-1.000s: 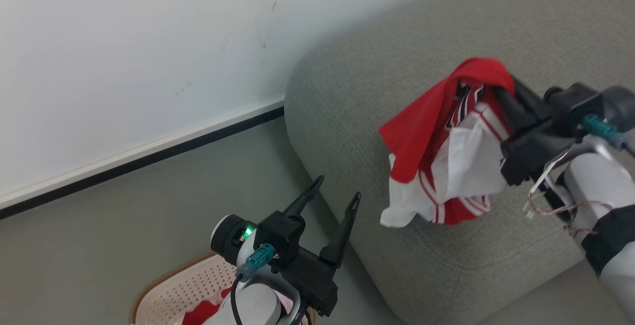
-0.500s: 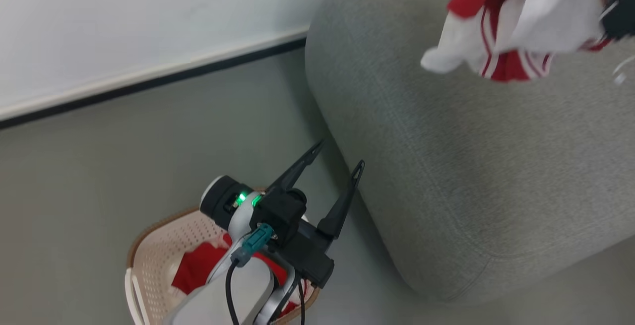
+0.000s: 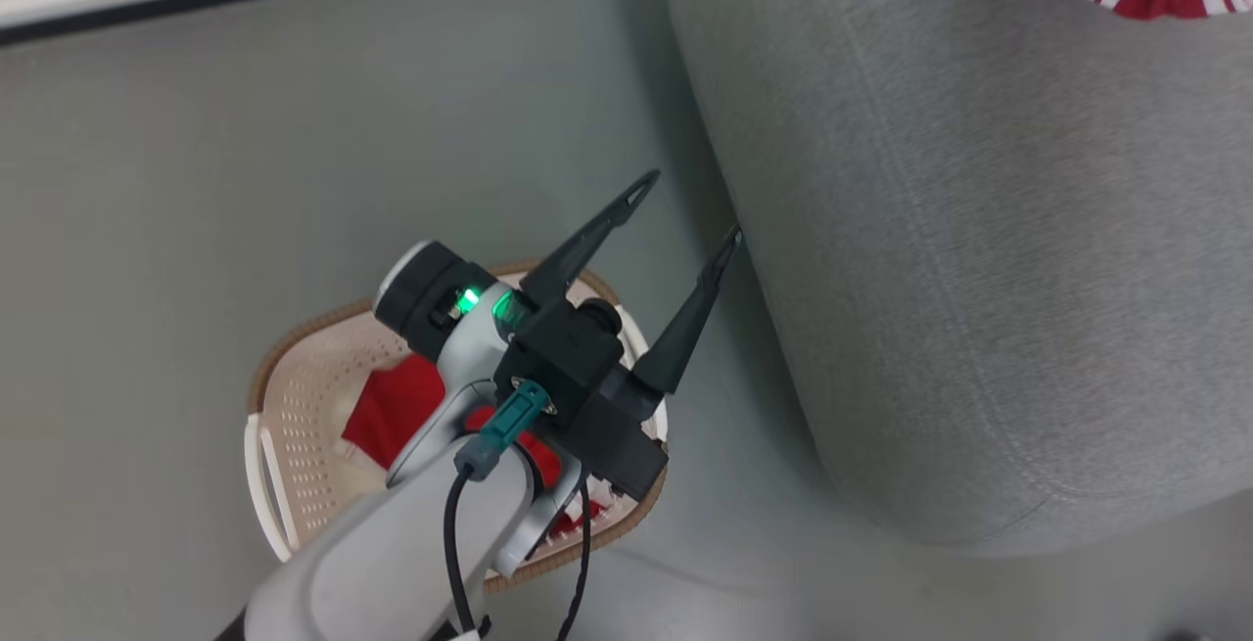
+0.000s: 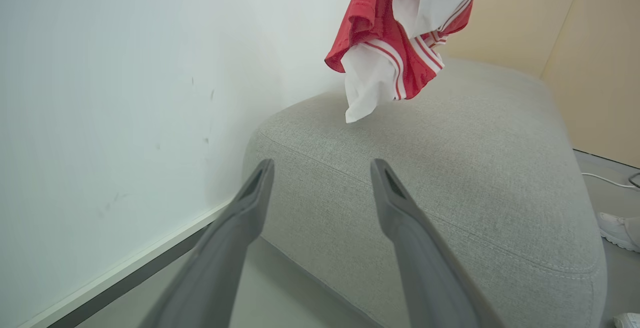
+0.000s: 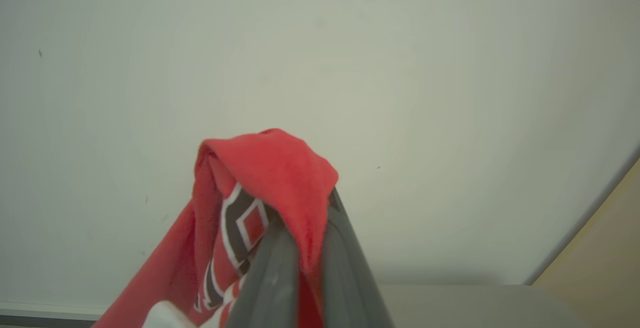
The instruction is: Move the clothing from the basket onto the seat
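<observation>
Looking down now where a second ago we looked across, we count the biggest change as our own gaze. The wall has slid out of the head view's top and the basket (image 3: pixel 303 426) has come fully in, so the shift is the camera's and not the things'.

Our left gripper (image 3: pixel 692 206) has moved and come down a little, high over the basket's right rim, with its fingers spread wide and nothing between them. Beside it to the right is the near corner of the seat (image 3: pixel 979 279).

The red-and-white garment (image 4: pixel 395 42) has slipped to the far right corner of the head view. It still hangs bunched above the far part of the seat, and its lowest white corner looks clear of the cushion. Our right gripper (image 5: pixel 305 218) has its fingers pressed together on a red fold of the garment (the pinch is plain in the right wrist view).

For the task, we judge the first piece carried across but not yet let go. More red clothing (image 3: pixel 392 406) lies in the basket on the floor (image 3: pixel 196 181), left of the seat. Turning our gaze there suggests the next pick is being lined up for the free left gripper, so the job is well short of done.
</observation>
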Available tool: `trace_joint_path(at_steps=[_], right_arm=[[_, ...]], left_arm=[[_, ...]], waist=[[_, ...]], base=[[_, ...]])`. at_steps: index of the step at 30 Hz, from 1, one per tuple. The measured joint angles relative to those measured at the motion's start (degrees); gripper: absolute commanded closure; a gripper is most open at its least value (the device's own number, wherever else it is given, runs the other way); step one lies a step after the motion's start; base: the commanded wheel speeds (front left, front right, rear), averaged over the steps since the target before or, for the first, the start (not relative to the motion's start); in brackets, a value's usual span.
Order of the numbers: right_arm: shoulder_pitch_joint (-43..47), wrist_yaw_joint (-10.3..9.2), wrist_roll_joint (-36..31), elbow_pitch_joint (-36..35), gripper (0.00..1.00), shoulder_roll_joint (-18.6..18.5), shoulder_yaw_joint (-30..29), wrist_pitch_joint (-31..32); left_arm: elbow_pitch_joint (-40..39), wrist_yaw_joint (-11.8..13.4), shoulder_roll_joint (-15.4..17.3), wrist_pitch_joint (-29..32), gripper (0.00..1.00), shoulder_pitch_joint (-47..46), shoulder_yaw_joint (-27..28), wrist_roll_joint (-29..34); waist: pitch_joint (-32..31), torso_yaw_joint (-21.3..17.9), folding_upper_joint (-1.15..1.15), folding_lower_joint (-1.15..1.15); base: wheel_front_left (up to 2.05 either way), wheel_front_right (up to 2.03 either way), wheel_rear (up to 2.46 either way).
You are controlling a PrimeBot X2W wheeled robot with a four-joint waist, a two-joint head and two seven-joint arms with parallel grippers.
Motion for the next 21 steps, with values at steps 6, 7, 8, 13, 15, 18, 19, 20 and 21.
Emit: trace_joint_path(at_steps=[6, 7, 8, 13, 15, 18, 19, 20, 21], right_arm=[[-0.5, -0.01, 0.2, 3.0, 1.0, 0.8, -0.2, -0.2], [-0.5, -0.01, 0.2, 3.5, 1.0, 1.3, -0.2, -0.4], [-0.5, -0.02, 0.6, 4.1, 1.0, 1.8, -0.3, -0.6], [-0.4, -0.52, 2.0, 6.7, 1.0, 4.3, -0.8, -1.4], [-0.2, -0.51, 2.2, 7.8, 1.0, 5.7, -0.6, -1.6], [0.3, -0.51, 2.2, 8.7, 1.0, 7.2, -0.2, -2.0], [0.6, -0.51, 2.2, 9.2, 1.0, 7.9, -0.2, -2.1], [0.8, -0.51, 2.3, 10.0, 1.0, 8.5, -0.1, -2.1], [1.2, -0.51, 2.3, 10.5, 1.0, 8.9, -0.1, -2.4]], left_arm=[[-2.2, 0.1, 1.7, 1.7, 0.0, -2.4, 0.9, 1.2], [-2.6, 0.1, 1.9, 1.8, 0.0, -2.6, 0.9, 1.5], [-2.9, 0.1, 2.1, 2.3, 0.0, -3.0, 0.9, 1.7], [-4.2, 0.3, 3.0, 3.8, 0.0, -5.1, 0.9, 3.7], [-4.2, 0.3, 3.2, 4.1, 0.0, -5.8, 0.8, 3.8], [-4.0, 0.3, 3.5, 4.3, 0.0, -6.3, 0.8, 4.2], [-3.8, 0.3, 3.6, 4.4, 0.0, -6.5, 0.8, 4.3], [-3.6, 0.3, 3.8, 4.4, 0.0, -6.6, 0.8, 4.4], [-3.3, 0.3, 4.0, 4.4, 0.0, -6.7, 0.8, 4.4]], waist=[[5.3, 1.0, 0.0, 0.0], [6.2, 1.1, 0.0, 0.0], [7.1, 1.2, 0.0, 0.0], [11.4, 1.2, 0.0, 0.0], [13.1, 1.1, 0.0, 0.0], [14.6, 0.9, 0.0, 0.0], [15.3, 0.8, 0.0, 0.0], [15.9, 0.7, 0.0, 0.0], [16.4, 0.6, 0.0, 0.0]], base=[[0.0, 0.0, 0.0], [0.0, 0.0, 0.0], [0.0, 0.0, 0.0], [0.0, 0.0, 0.0], [0.0, 0.0, 0.0], [0.0, 0.0, 0.0], [0.0, 0.0, 0.0], [0.0, 0.0, 0.0], [0.0, 0.0, 0.0]])
